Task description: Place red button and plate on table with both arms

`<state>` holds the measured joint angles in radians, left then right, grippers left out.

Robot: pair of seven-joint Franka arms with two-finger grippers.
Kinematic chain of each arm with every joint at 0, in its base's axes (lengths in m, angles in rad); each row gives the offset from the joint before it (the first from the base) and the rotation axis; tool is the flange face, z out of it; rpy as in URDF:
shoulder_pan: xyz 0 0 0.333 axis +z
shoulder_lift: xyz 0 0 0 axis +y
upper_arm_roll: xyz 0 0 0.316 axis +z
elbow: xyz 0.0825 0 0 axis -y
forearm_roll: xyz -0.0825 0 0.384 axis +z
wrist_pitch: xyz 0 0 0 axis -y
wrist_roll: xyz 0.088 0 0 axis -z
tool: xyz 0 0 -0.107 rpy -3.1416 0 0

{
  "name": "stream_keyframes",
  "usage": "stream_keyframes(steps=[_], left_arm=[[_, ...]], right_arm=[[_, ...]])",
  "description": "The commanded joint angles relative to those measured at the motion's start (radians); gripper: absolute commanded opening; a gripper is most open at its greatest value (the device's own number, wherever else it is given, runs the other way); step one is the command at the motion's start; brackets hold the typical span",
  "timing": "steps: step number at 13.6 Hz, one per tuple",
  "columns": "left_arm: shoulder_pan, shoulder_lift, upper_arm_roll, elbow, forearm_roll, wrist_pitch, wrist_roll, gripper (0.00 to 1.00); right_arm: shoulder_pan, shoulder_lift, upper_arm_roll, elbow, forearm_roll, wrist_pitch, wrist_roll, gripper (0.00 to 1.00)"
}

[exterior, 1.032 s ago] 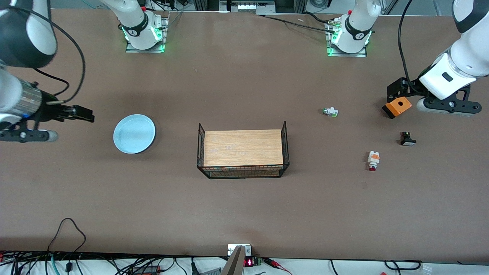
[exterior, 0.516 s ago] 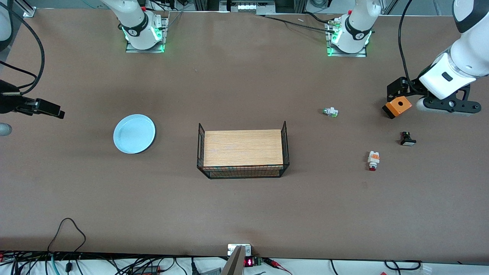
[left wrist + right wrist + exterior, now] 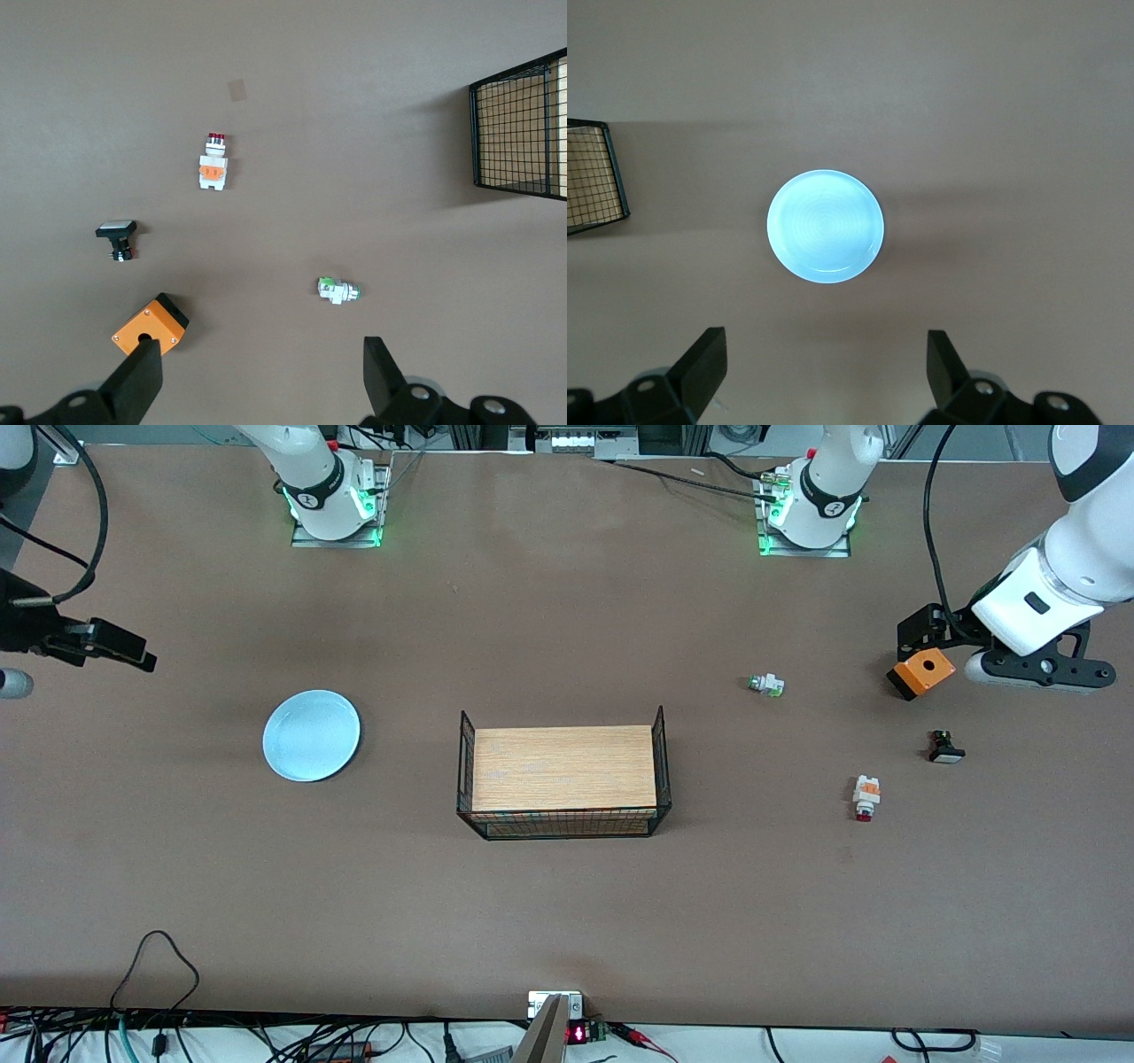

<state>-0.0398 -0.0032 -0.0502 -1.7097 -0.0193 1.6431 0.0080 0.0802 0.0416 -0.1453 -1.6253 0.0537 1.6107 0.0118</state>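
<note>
Both grippers hang wide open and empty — left gripper [image 3: 257,376] over bare tabletop [image 3: 567,903], the red button [image 3: 213,163] at its 12 o'clock; right gripper [image 3: 824,367] likewise, plate [image 3: 825,227] at 12.

A robotics laboratory is shown. Two white robot arms [image 3: 310,478] are bolted on metal base plates with green lights to a large brown table [image 3: 567,903]. Bundles of black cables [image 3: 159,1036] and a small electronic board with a red display [image 3: 578,1033] are seen along the near edge.
</note>
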Motion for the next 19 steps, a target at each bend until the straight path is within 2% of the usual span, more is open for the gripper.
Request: stream_keyframes(steps=[1,7,19], left_arm=[[-0.003,0.019,0.001,0.036,-0.008,-0.028,-0.003,1.0],[-0.003,0.019,0.001,0.036,-0.007,-0.026,-0.003,1.0],[-0.002,0.019,0.001,0.036,-0.007,-0.028,-0.003,1.0]], right_arm=[[-0.013,-0.072,0.013,-0.078,-0.017,0.025,-0.033,1.0],[-0.005,-0.072,0.033,-0.038,-0.06,-0.023,-0.035,1.0],[-0.004,-0.074,0.036,-0.027,-0.055,-0.066,-0.038,1.0]])
